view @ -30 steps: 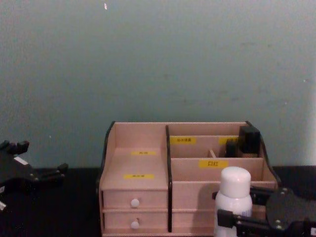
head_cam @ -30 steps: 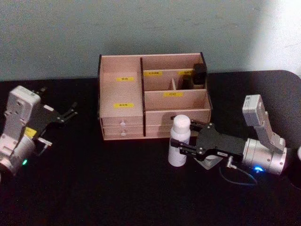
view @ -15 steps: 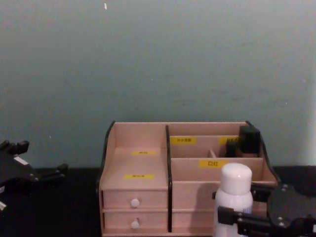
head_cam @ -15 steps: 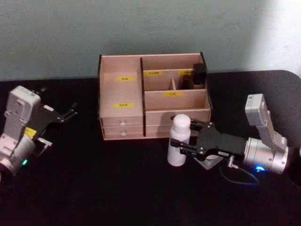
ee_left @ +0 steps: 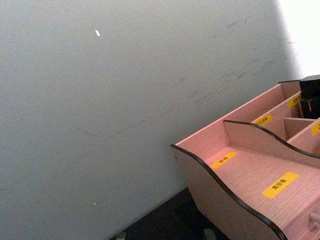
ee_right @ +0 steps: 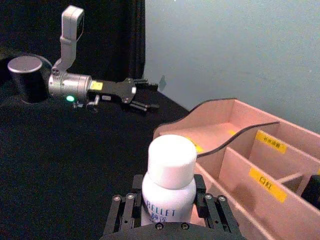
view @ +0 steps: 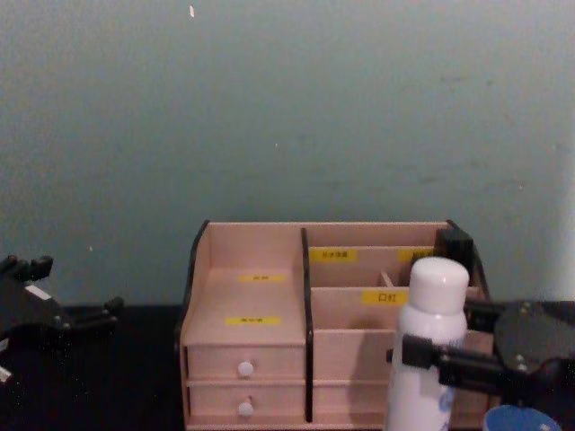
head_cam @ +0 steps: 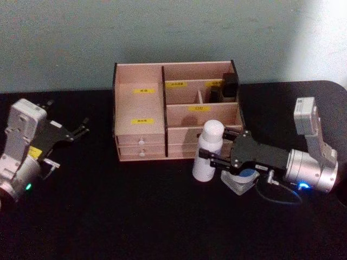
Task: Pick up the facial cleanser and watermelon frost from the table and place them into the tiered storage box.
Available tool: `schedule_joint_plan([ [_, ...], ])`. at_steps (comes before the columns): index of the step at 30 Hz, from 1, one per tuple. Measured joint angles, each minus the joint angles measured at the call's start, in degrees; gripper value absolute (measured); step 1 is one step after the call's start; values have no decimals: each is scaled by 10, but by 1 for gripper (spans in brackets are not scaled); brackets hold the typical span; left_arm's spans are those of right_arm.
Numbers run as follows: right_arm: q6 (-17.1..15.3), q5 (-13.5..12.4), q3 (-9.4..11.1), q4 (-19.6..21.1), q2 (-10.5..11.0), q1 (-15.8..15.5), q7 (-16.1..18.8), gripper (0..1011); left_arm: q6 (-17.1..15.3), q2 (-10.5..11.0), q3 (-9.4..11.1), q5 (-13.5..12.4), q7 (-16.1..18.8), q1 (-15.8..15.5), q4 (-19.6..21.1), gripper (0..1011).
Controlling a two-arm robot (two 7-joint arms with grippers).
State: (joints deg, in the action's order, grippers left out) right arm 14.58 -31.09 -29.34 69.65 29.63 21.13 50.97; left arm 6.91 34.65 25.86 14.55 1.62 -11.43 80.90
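**Status.** The right end effector (head_cam: 209, 158), centre-right in the head view, is clamped on the facial cleanser (head_cam: 208, 143) at mid-body. The bottle leans slightly, just in front of the tiered storage box (head_cam: 135, 105). The watermelon frost (head_cam: 246, 175) sits on the counter (head_cam: 135, 216) directly under that arm's wrist. The left end effector (head_cam: 82, 126) is parked at the left edge, fingers parted and empty.

**Risks.**
- The leaning bottle could pivot in the grip.
- Its base could clip the box's front wall if it is raised too little.
- A low wrist could knock the jar.

**View comparison.**
- The right wrist view confirms fingers (ee_right: 122, 212) on both flanks of the bottle.
- The chest view gives the cap's height against the tiers.
- The head view shows how close the jar is.
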Motion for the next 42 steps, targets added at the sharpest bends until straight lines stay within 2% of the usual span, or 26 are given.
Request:
schedule_joint_plan([
  [16,1,-24,10,-3,-10,36,6,592,0,0,0,0,0,0,0,1001],
  [28,3,-14,10,-16,-20,68,-9,592,0,0,0,0,0,0,0,1002],
  [42,-3,-10,9,-66,-49,116,-15,592,0,0,0,0,0,0,0,1001],
])
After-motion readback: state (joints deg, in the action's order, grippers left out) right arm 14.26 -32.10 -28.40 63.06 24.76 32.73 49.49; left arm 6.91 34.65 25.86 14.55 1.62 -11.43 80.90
